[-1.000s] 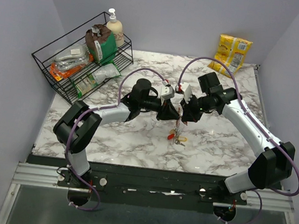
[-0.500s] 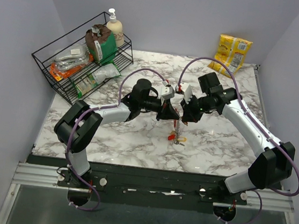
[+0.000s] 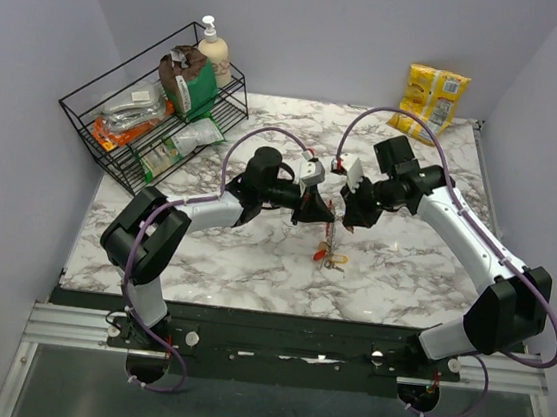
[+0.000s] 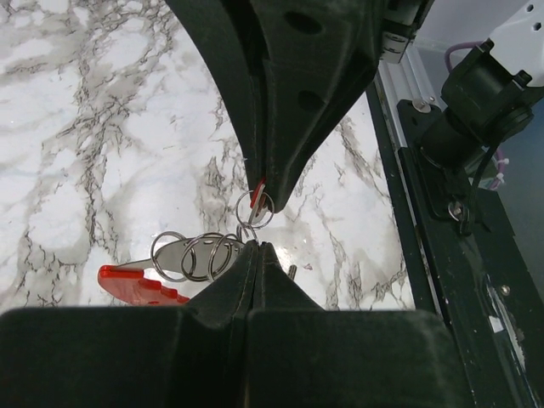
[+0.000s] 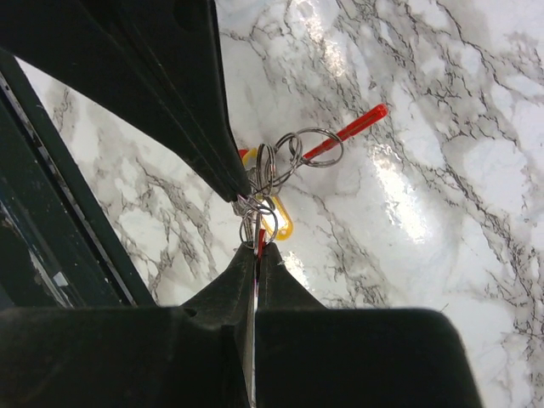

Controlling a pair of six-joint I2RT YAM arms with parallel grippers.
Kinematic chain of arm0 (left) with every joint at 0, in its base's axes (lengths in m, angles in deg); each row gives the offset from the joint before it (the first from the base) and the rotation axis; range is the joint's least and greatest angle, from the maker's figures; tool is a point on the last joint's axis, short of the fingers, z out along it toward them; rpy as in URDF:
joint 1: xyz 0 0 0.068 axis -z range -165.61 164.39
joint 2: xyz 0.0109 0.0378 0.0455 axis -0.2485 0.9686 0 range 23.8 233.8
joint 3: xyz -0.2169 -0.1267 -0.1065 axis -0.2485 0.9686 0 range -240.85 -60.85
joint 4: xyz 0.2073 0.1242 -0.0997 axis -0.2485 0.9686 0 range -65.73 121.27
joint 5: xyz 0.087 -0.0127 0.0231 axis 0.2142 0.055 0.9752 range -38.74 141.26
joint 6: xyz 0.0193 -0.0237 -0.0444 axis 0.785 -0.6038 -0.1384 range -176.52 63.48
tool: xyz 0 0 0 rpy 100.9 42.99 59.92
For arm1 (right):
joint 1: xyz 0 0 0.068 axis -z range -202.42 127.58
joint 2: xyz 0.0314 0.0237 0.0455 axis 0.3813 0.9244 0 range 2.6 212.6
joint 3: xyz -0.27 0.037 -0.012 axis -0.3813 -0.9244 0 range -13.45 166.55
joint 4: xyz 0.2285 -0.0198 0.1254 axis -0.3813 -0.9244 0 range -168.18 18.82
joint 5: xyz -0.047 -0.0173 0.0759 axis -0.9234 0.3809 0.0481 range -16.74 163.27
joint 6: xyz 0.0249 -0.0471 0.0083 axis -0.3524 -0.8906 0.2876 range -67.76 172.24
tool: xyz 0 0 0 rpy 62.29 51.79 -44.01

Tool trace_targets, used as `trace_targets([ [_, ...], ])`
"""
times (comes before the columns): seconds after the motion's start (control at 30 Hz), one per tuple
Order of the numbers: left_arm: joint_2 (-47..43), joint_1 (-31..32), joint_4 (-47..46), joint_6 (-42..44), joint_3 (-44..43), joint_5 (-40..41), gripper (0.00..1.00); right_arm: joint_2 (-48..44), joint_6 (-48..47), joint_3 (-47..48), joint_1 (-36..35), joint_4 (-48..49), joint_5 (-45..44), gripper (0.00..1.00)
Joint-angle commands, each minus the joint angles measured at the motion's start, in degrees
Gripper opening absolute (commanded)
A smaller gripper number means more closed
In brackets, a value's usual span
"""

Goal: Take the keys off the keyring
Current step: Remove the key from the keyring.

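Above the middle of the white marble-patterned table top (image 3: pixel 252 266) the two arms meet tip to tip, the left gripper (image 3: pixel 320 213) reaching in from the left and the right gripper (image 3: pixel 343 216) from the right, just beside each other. The small thin metal keyring with its red strap (image 4: pixel 255 206) hangs in the narrow gap between them. The right gripper is closed tight with a sliver of the red strap pinched between its fingertips (image 5: pixel 252 255), so it holds the keyring. The left gripper is fully closed too, its fingertips (image 4: pixel 252 255) meeting just beneath that ring at the tangle of overlapping wire rings (image 4: pixel 200 255); whether any metal is actually caught between them cannot be told. From the pinch point the small silvery metal keys (image 3: pixel 329 258) trail toward the near edge in the top view, with a red plastic key head (image 5: pixel 353 127) sticking out to one side and a yellow plastic tag (image 5: pixel 279 225) at the lower end of the bunch; whether the lowest keys touch the table is unclear. The bunch's long axis thus runs far to near, across the left-right line joining the two tools, and neither arm is nearer than the other. The coming move probably depends on that crossing: with the right side anchoring the ring, a key has to be slid around the wire rather than simply pulled leftward.
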State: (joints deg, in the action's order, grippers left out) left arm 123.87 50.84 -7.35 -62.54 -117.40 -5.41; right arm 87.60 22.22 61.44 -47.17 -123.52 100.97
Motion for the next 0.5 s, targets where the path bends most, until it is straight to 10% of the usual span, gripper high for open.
trace_targets([
  [0.0, -1.90, 0.03, -1.07, 0.40, 1.10, -1.34, 0.00, -1.41, 0.31, -0.80, 1.29, 2.33, -1.16, 0.06],
  [0.47, -2.86, -1.11, -13.47, -10.06, 3.21, -2.40, 0.00, 1.75, -0.65, -4.67, 1.29, 3.29, -0.02, 0.06],
])
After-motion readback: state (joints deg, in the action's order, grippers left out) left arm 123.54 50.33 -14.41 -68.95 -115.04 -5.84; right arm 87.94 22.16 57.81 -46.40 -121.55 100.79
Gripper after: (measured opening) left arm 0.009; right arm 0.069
